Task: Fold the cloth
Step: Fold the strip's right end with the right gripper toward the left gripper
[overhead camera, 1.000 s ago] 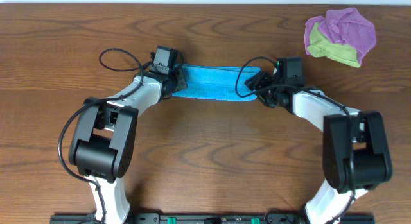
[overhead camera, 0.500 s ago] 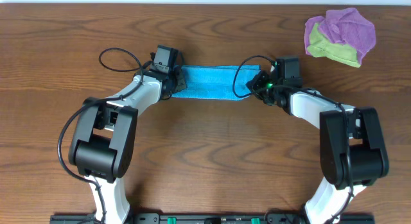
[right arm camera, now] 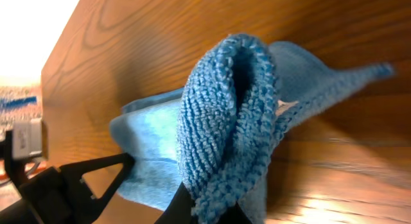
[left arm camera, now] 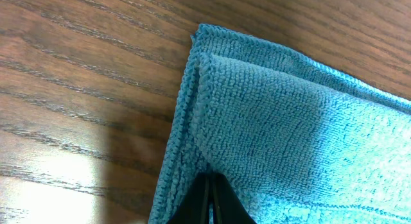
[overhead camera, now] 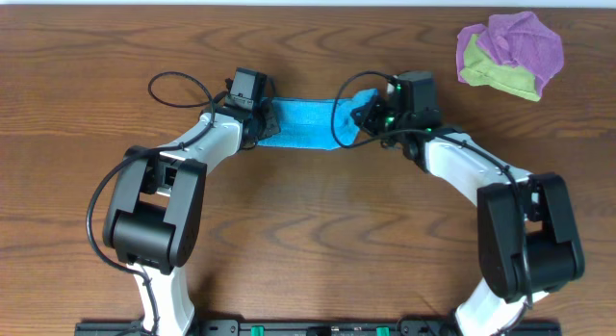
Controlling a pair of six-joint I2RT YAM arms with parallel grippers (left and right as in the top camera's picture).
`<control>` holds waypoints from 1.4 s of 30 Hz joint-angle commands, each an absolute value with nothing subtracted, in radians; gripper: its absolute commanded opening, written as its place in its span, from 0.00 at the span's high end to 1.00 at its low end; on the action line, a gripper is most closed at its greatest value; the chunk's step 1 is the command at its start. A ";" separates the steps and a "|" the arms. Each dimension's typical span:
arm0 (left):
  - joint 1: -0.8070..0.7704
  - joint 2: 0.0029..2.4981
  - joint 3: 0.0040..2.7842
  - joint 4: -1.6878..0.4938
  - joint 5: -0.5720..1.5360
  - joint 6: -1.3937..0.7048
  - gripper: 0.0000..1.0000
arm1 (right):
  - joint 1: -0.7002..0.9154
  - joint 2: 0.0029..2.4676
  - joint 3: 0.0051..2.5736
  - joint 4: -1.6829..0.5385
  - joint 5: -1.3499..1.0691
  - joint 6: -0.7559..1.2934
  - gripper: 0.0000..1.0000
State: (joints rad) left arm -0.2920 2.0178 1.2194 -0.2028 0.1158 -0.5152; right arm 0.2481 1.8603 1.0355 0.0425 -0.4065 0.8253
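Toward the far side of the wooden table, the cloth lies as a narrow turquoise band stretched between the two arms, already doubled along its length, to judge by the stacked hemmed edges in the left wrist view. The left gripper sits at the band's left end with its jaws pressed together on the fabric just inside the corner. That end lies flat on the wood, so the grip reads as an anchor, there to stop the band sliding when the other end is pulled. The right gripper is likewise clamped tight on the cloth, but its end is raised off the table and curled over. Its wrist view shows a thick roll of terry bunched above the fingertips, with the rest of the band trailing down to the table beyond. From overhead that raised end leans inward, toward the left arm but still short of the middle of the band, which suggests the fold in hand is end over end, right onto left. The lifted end needs to land square on the pinned one; a bunched pinch like this could drop a skewed or rumpled layer. Well apart, at the table's far right corner, the purple cloth and the yellow-green cloth lie in a loose heap — no part of this job.
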 commanded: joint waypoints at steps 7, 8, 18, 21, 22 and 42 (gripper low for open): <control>-0.297 2.040 1.209 -0.233 0.105 -0.494 0.94 | 0.321 1.839 1.100 0.044 -0.408 0.806 0.99; -0.297 2.040 1.211 -0.233 0.105 -0.494 0.94 | 0.326 1.839 1.101 0.049 -0.408 0.807 0.99; -0.297 2.040 1.230 -0.237 0.107 -0.493 0.94 | 0.401 1.839 1.102 0.077 -0.368 0.807 0.99; -0.297 2.040 1.230 -0.237 0.117 -0.493 0.94 | 0.415 1.839 1.102 0.081 -0.362 0.807 0.99; -0.297 2.040 1.231 -0.237 0.120 -0.493 0.94 | 0.419 1.839 1.102 0.081 -0.362 0.807 0.99; -0.296 2.030 1.285 -0.292 0.124 -0.471 0.94 | 0.461 1.853 1.183 0.016 -0.321 0.757 0.99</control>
